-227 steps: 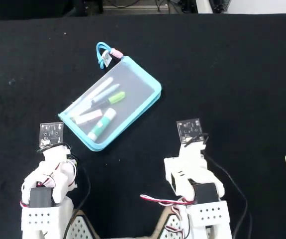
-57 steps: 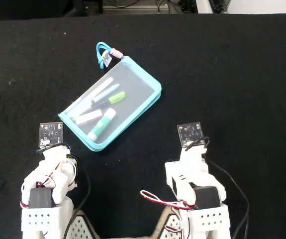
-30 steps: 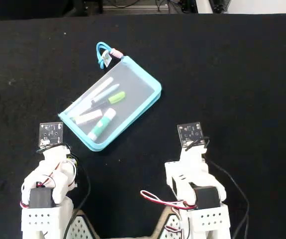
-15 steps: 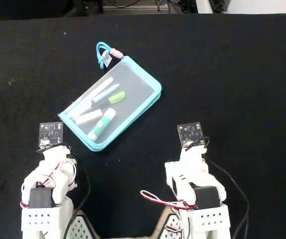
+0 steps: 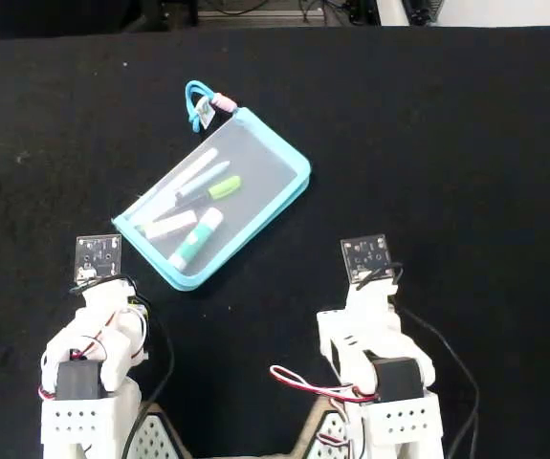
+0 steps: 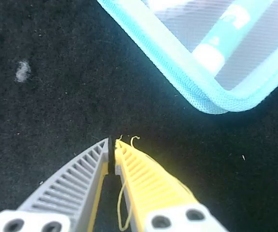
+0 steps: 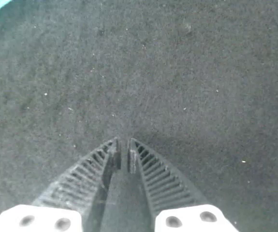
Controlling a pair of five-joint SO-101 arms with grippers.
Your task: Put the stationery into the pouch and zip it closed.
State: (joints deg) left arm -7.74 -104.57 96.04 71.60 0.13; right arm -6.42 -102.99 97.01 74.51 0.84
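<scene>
A light-blue mesh pouch [image 5: 219,201] lies at an angle on the black table, with several pens and markers [image 5: 196,205] visible inside through the mesh. Its zipper pull with a blue loop [image 5: 198,102] sits at the far corner. Both arms are folded back at the near edge. My left gripper [image 6: 112,143] is shut and empty, just short of the pouch's near corner [image 6: 216,104]. My right gripper [image 7: 124,143] is shut and empty over bare cloth, to the right of the pouch.
Black cloth [image 5: 447,143] covers the whole table, with wide free room to the right of and beyond the pouch. The arm bases [image 5: 83,402] stand at the near edge.
Between 7.6 s and 1.9 s ago the right arm drew back slightly toward its base and a pale object at the right edge left view. Nothing has moved since.
</scene>
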